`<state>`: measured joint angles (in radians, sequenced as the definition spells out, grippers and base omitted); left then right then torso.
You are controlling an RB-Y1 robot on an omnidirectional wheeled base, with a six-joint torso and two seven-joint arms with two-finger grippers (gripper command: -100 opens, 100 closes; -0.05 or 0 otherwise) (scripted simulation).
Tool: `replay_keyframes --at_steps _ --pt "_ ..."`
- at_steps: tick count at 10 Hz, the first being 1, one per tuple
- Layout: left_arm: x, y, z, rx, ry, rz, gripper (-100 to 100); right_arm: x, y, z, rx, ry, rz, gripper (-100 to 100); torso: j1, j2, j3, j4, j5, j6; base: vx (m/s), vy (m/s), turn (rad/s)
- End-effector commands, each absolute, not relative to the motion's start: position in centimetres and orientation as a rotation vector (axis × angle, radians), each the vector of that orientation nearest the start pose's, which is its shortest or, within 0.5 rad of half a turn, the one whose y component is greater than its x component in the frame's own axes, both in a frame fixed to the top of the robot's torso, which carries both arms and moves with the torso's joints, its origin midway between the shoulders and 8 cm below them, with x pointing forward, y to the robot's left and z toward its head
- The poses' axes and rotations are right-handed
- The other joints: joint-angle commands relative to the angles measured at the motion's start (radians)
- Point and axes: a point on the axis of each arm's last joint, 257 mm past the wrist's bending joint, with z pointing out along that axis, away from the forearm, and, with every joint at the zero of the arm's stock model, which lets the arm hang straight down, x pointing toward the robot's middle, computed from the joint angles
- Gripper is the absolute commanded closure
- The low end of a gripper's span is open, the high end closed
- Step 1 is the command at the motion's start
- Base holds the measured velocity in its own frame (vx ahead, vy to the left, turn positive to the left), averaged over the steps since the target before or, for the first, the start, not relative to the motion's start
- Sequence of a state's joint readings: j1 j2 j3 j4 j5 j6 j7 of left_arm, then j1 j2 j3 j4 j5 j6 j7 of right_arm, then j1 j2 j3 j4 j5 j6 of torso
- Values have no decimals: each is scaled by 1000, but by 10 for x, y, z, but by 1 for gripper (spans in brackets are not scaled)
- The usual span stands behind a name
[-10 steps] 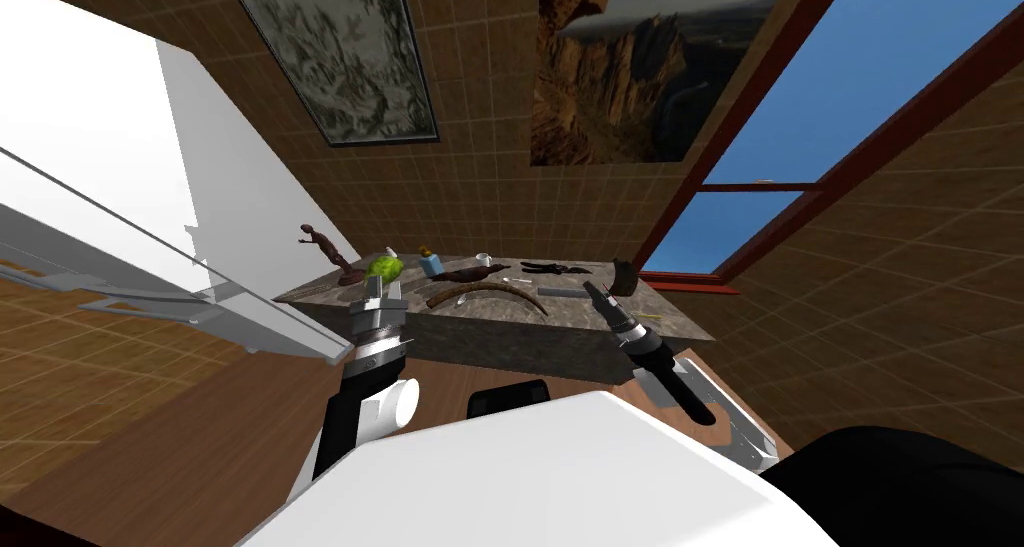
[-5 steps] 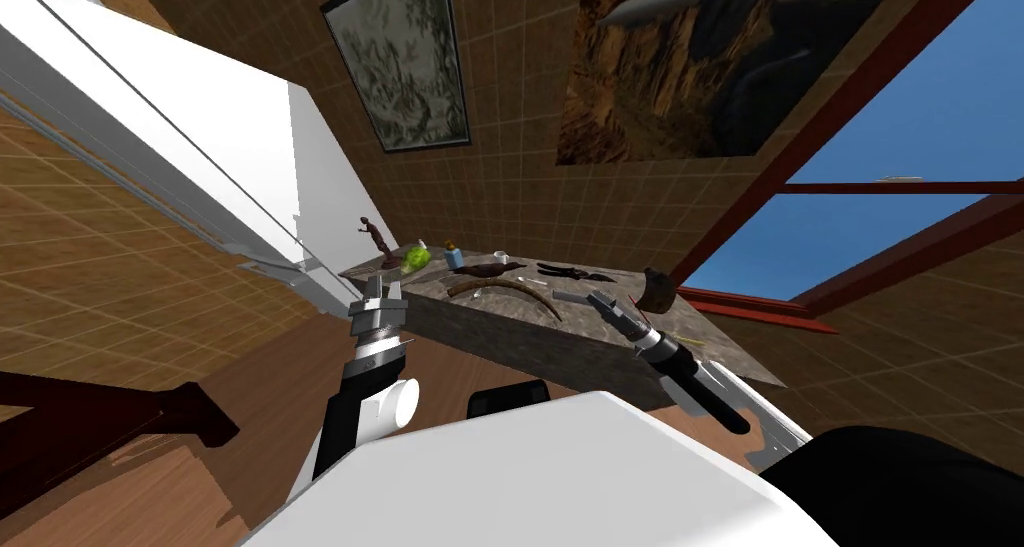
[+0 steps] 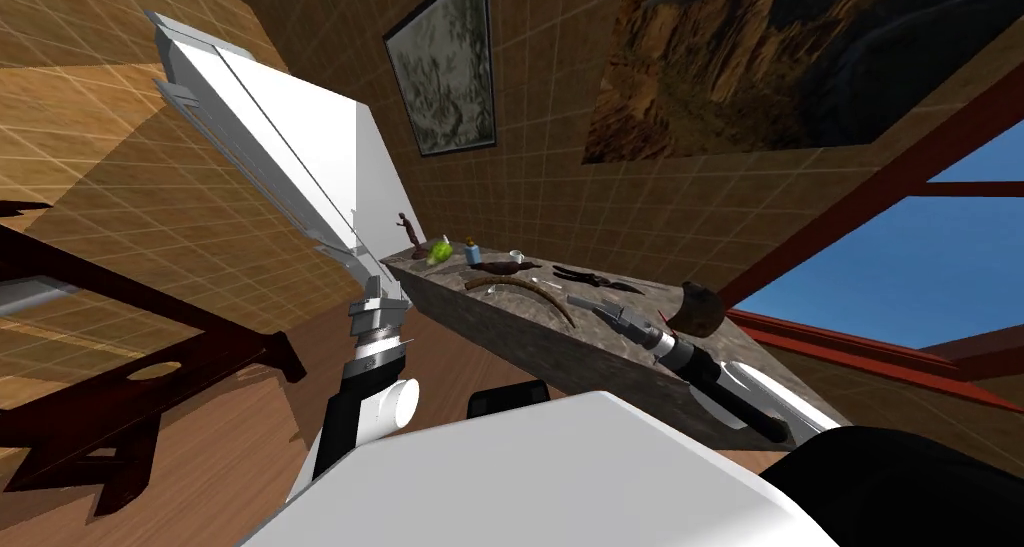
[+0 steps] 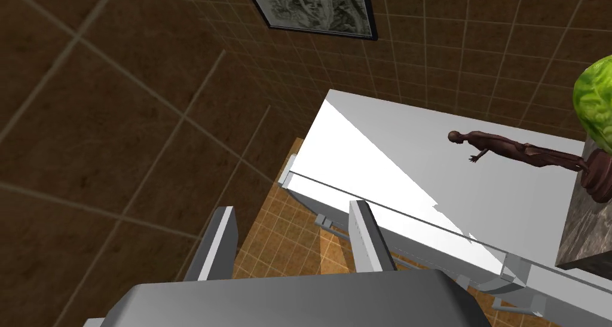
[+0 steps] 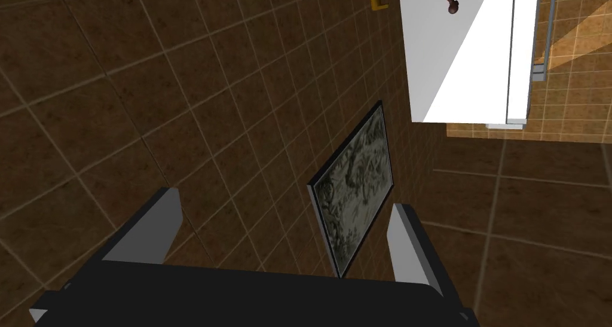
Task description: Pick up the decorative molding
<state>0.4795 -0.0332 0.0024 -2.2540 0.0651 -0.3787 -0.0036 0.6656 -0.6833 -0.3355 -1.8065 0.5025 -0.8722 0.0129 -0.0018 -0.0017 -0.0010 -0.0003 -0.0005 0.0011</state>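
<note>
Brown tiled walls (image 3: pixel 560 201) rise behind a stone-topped counter (image 3: pixel 520 336) at centre frame. A white cabinet (image 3: pixel 300 141) stands upper left, with a grey framed print (image 3: pixel 445 66) and a canyon landscape (image 3: pixel 800 61) along the top. Blue sky fills a red-framed window (image 3: pixel 930 261) at right. Wood flooring (image 3: pixel 220 441) and dark wooden furniture (image 3: pixel 220 361) occupy the lower left.

The place reads as a room in a house. Brown tiled walls (image 3: pixel 560 201) carry a framed print (image 3: pixel 445 71) and a large landscape picture (image 3: pixel 800 61), beside a red-framed window (image 3: pixel 930 261) open to blue sky. The floor (image 3: pixel 230 451) is wood. A stone-topped desk (image 3: pixel 520 336) holds ornaments, among them a small figurine (image 3: pixel 405 226), next to a tall white cabinet (image 3: pixel 300 141).
</note>
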Motion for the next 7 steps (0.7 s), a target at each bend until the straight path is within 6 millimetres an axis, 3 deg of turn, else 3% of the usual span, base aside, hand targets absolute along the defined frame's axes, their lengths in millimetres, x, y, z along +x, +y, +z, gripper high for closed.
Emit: replay_keyframes --at_steps 1,7 --pt "368 292 -5 -825 632 -1317 0 302 -384 -172 -241 1636 588 -100 0 0 0 0 0 0 -7 -7 318" --pt "368 292 -5 -826 632 -1317 0 269 -441 -216 -409 1849 454 -100 0 -1 0 0 0 1 -1 -8 305"
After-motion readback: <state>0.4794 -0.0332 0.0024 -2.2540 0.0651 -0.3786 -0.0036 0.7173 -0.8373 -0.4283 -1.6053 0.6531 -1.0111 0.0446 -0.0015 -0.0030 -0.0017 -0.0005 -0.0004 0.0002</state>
